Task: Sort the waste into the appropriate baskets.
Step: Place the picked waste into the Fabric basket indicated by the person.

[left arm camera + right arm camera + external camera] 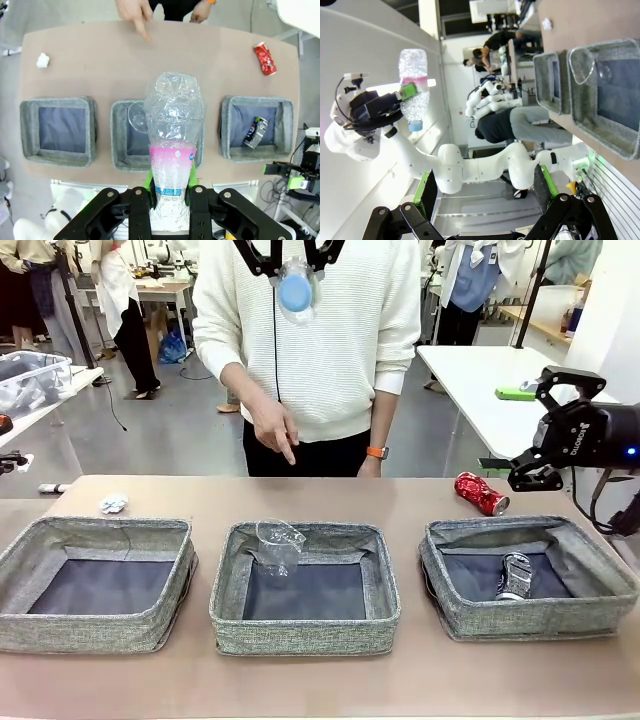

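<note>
Left gripper [170,186] narrow, green pads clamped on the clear plastic bottle [174,125] at its pink label band, held high above the middle basket [119,159], bottle base pointing toward the person. In the front view this gripper is cut off by the top edge, and the bottle shows just its neck and blue cap [295,290]. In the left wrist view the cap end is hidden behind the gripper body. The label has a pink band with a blue strip and the print is too small to read. Right gripper [485,190] wide open, nothing between the pads, parked off the table's right edge, near the red can [481,493] but not touching it. White lettering on its body reads ROBOTIQ. Red can lies on its side on the table behind the right basket [530,618], markings unreadable. Crushed silver can [515,575] lies inside the right basket. Clear plastic cup [278,545] in the middle basket, leaning at the far left corner, outline hard to make out. Paper ball [113,504] on the table behind the left basket [90,632]. Person's hand [272,425] points a finger down toward the table's far edge.
</note>
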